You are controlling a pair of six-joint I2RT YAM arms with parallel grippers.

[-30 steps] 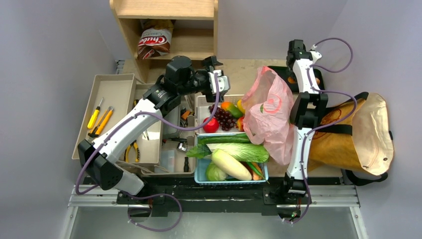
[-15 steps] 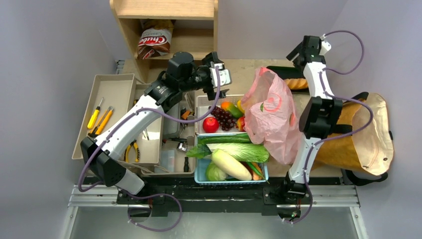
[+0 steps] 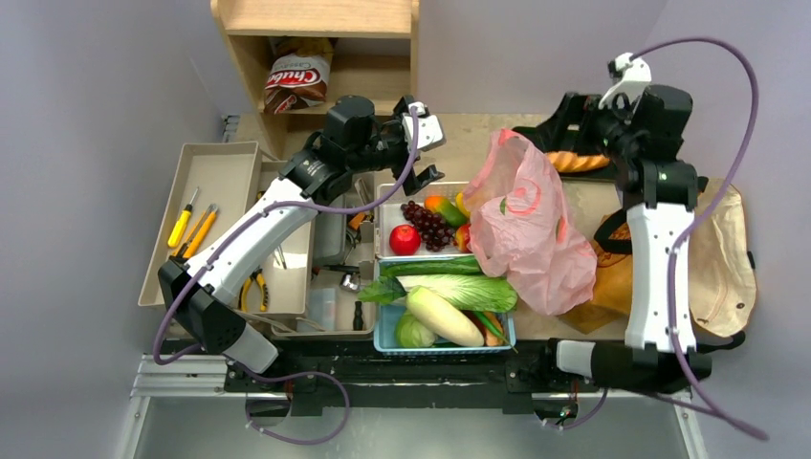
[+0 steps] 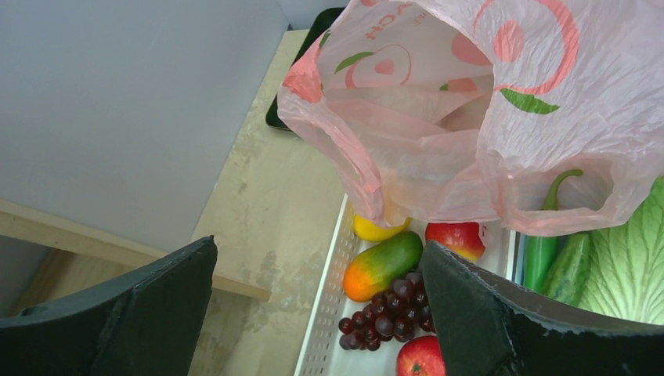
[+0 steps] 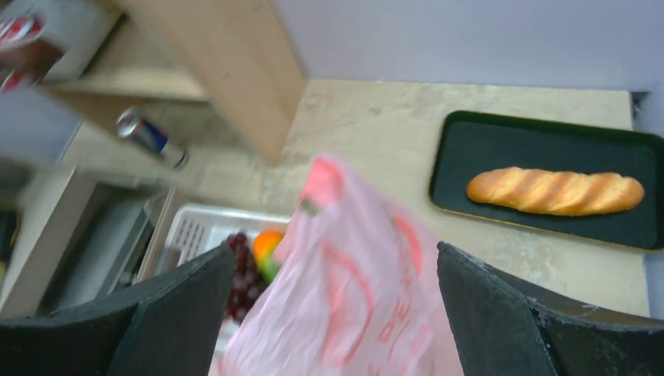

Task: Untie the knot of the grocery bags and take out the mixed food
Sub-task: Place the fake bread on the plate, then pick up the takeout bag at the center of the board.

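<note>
I have the left arm [image 3: 268,220] reaching out over the far end of the white tray [image 3: 385,215]. Its jaws are spread wide with nothing between them. In the left wrist view they frame the pink bag [image 4: 470,102] from just in front.

The bag's mouth gapes toward that camera and one handle loop [image 4: 344,157] hangs loose at its edge. The bag lies slumped on the surface [image 5: 376,117], draped over the right end of the white tray and over part of the blue basket [image 3: 449,349]. A green pepper [image 4: 557,192] shows through its thin wall.

In the white tray I see dark grapes [image 3: 432,228], a red apple [image 3: 405,239] and a mango-coloured fruit [image 4: 384,265]. The basket holds the cucumber [image 3: 430,269], the napa cabbage [image 3: 464,290] and the daikon [image 3: 445,316].

The right arm [image 3: 655,249] is lifted high at the far right. Its jaws are also fully apart and hold nothing. Its wrist picture is blurred, but it shows the top of the pink bag below and a bread loaf [image 5: 556,190] on a black tray [image 5: 540,149] beyond.

The brown tote with a beige inside lies on its side beneath that arm.
</note>
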